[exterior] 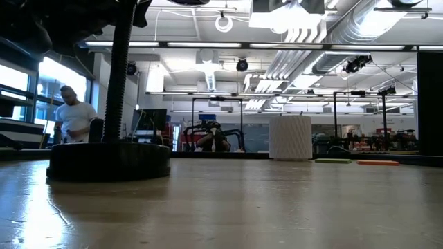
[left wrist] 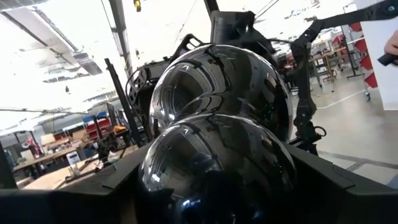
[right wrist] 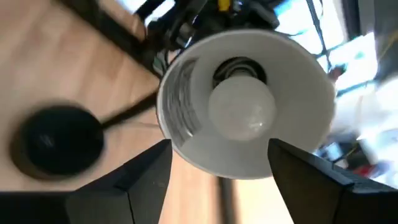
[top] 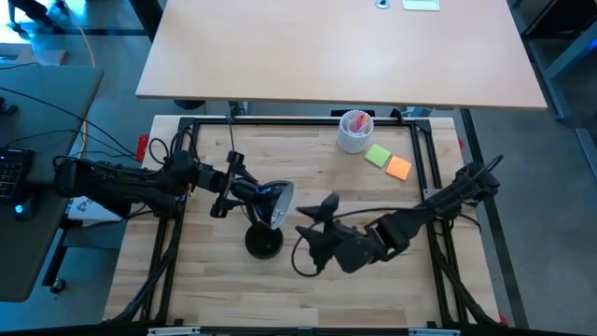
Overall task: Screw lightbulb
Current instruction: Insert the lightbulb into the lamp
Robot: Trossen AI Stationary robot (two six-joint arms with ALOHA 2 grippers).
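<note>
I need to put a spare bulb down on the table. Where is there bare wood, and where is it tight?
Bare wood lies along the near edge in front of the lamp base, and at the far left beside the cup. The middle is tight: lamp shade and right tool crowd it.

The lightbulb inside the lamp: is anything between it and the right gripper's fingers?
No. In the right wrist view the lightbulb sits in the lamp's shade, with only open air before the fingers.
</note>
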